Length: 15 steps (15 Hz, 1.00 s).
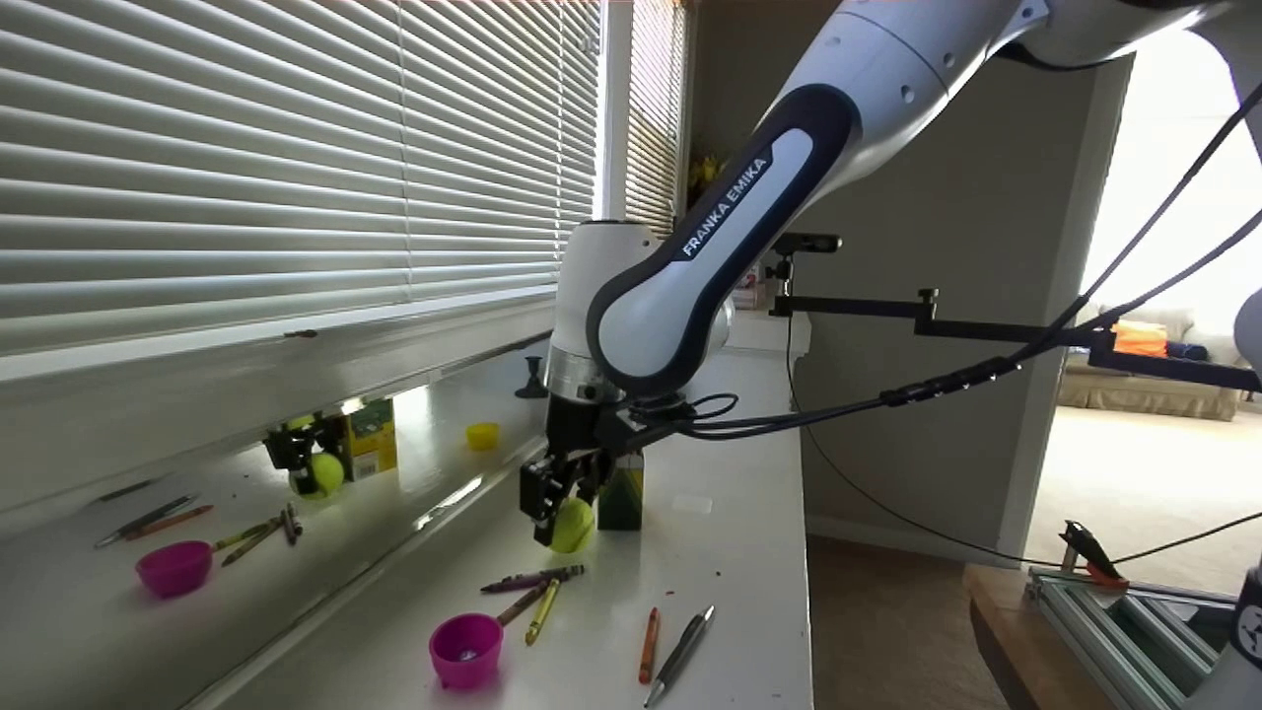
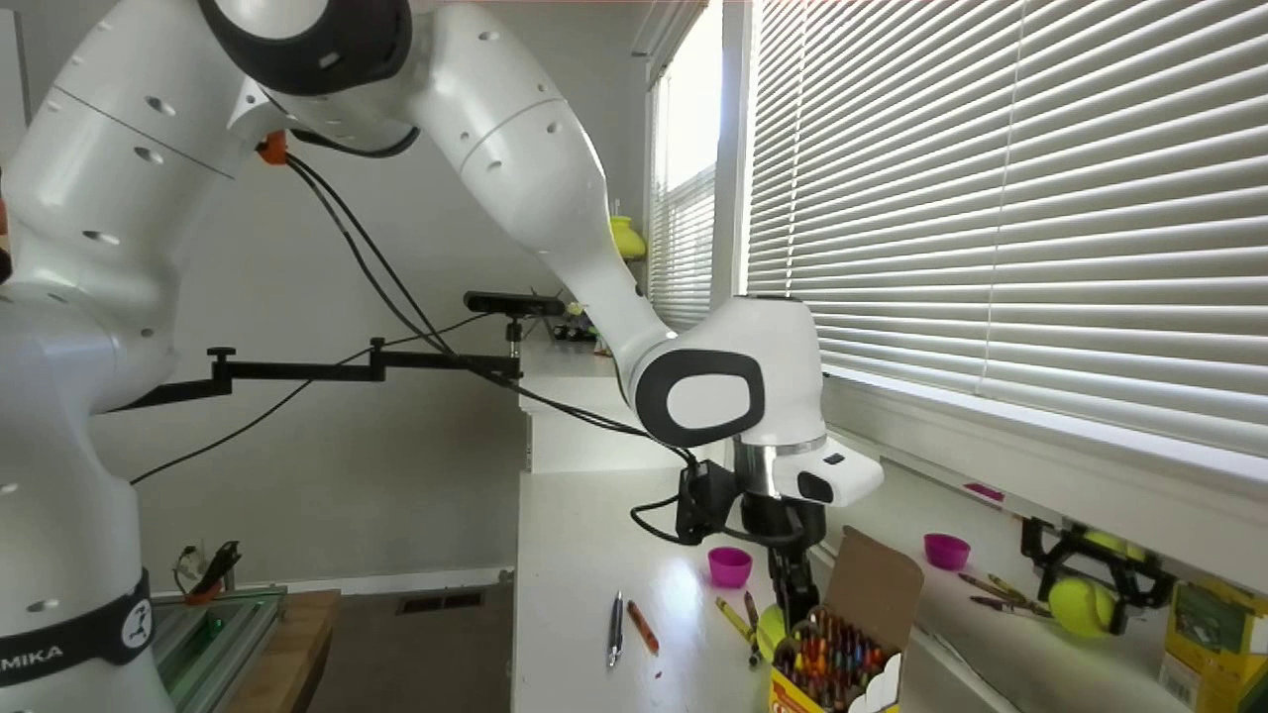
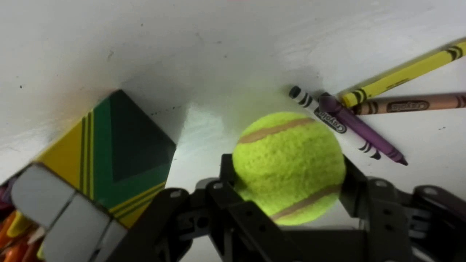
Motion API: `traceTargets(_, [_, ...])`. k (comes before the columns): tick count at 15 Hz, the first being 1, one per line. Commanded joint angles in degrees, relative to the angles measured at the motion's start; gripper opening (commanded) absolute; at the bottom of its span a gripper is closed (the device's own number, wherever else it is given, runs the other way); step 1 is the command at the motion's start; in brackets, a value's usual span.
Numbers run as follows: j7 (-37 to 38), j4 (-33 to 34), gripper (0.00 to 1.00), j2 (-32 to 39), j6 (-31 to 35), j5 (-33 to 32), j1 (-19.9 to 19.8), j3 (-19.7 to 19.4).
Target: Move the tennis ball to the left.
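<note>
The tennis ball [image 3: 289, 163] is lime yellow-green with brownish seams. It sits between the two black fingers of my gripper [image 3: 290, 175] in the wrist view, with a finger pressed against each side. The ball also shows in both exterior views [image 1: 573, 526] [image 2: 771, 631], partly hidden by the fingers and, in an exterior view, by the crayon box. My gripper [image 1: 564, 505] points down over the white counter [image 1: 730, 592], beside the crayon box. I cannot tell whether the ball touches the counter.
An open crayon box [image 2: 827, 659] stands close beside the ball. Purple [image 3: 364, 131], white, yellow and brown crayons lie on its other side. A pink bowl [image 1: 465, 651], an orange crayon [image 1: 649, 646] and a pen [image 1: 680, 656] lie farther off. A reflective wall panel [image 1: 325, 552] runs behind.
</note>
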Motion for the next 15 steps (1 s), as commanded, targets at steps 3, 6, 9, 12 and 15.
traceTargets(3, [5.46,1.44,0.92,2.86,1.52,-3.4,3.75,-3.92])
traceTargets(6, [6.45,0.68,1.0,1.7,0.5,-4.62,5.27,-5.05])
traceTargets(9, [7.17,-0.52,1.0,-0.64,-0.82,-6.79,7.15,-6.23])
traceTargets(12, [9.57,-1.6,1.0,-4.11,-3.65,-11.12,10.09,-8.72])
traceTargets(15, [12.0,-2.32,1.0,-8.85,-8.4,-16.32,12.01,-9.81])
